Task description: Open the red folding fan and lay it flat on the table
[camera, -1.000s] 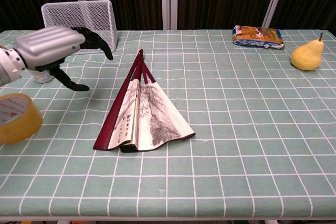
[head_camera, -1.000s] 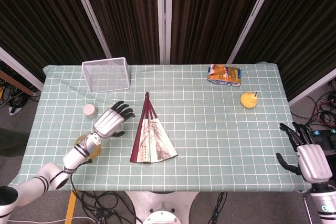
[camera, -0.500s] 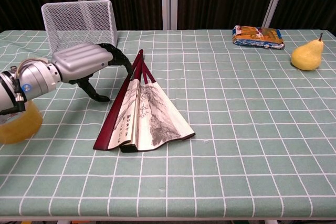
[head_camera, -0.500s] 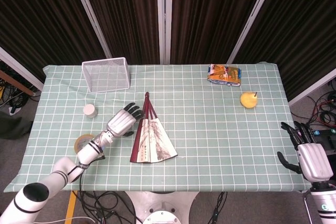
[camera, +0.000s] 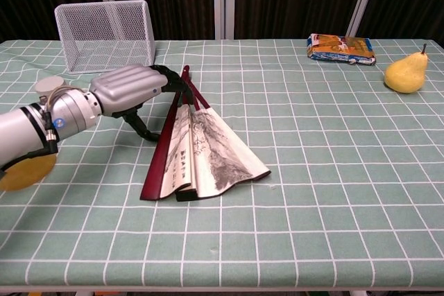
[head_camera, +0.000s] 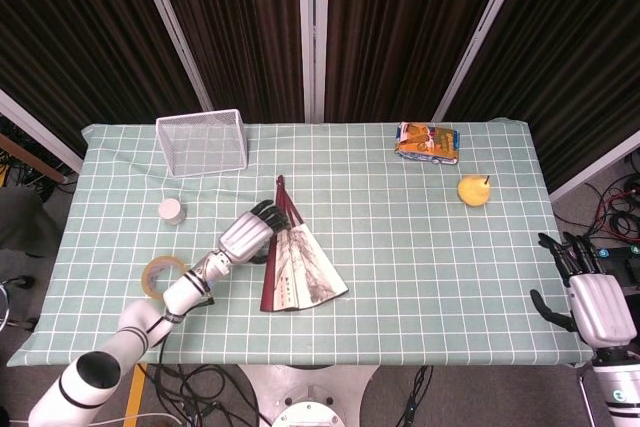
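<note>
Head view gives us the red folding fan (head_camera: 300, 267) lying partly spread near the middle of the bench (head_camera: 420, 277), a little toward the front edge, its pivot end pointing to the back edge and its printed paper leaf fanned out toward the front. We see our left hand (head_camera: 248, 235) at the fan's left side, fingers (head_camera: 270, 212) curled over the red outer guard near the pivot. In the chest view the same left hand (camera: 132, 89) rests with its fingertips on the red sticks; whether it grips the guard or only presses on it, we cannot tell. Our right hand (head_camera: 588, 292) hangs off the bench beyond the front right corner, released, fingers apart and holding nothing.

A wire basket (head_camera: 201, 142) stands at the back left, a snack packet (head_camera: 427, 142) and a pear (head_camera: 474, 190) toward the back right. A tape roll (head_camera: 162, 274) and a small white cap (head_camera: 172, 210) lie near the left edge.
</note>
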Controlling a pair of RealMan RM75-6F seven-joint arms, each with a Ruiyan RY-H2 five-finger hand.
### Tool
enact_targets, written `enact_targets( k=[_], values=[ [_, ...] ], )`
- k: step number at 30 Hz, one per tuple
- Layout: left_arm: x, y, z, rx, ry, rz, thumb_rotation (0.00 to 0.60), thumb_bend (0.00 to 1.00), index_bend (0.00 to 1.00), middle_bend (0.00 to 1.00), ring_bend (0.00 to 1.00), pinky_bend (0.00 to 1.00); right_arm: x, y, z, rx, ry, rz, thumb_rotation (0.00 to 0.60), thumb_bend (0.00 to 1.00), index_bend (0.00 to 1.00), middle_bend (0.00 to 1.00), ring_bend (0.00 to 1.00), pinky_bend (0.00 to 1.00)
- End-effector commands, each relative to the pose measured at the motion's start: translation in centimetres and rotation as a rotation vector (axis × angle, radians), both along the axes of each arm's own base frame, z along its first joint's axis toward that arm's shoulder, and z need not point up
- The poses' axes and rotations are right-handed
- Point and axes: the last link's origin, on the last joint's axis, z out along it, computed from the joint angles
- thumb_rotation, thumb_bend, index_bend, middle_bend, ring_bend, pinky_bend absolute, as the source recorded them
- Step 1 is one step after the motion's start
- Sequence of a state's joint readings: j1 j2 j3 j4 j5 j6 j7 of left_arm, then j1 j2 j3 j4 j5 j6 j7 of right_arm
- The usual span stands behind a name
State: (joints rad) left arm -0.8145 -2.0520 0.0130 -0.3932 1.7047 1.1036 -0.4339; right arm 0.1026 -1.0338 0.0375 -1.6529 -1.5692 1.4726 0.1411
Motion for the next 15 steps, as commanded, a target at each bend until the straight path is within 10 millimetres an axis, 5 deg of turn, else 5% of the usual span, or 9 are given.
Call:
enact_targets(
  k=[1,15],
  values=[
    [0.56,0.02,-0.21,-0.003,-0.041,0.008,0.6,0.13,0.29,0.22,0.14,0.13,-0.04,0.0,0.01,0.0,0.0,-0.002,0.6,0.27,0.08,0.19,0.0,0.0],
    [0.3,-0.05,-0.57,-0.035,-0.084,0.049,0.6,0.34,0.39,0.24,0.14,0.13,-0.12,-0.12,-0.1,0.003,0.0,-0.005,0.6,0.27,0.08,0.19,0.0,0.0]
  ],
)
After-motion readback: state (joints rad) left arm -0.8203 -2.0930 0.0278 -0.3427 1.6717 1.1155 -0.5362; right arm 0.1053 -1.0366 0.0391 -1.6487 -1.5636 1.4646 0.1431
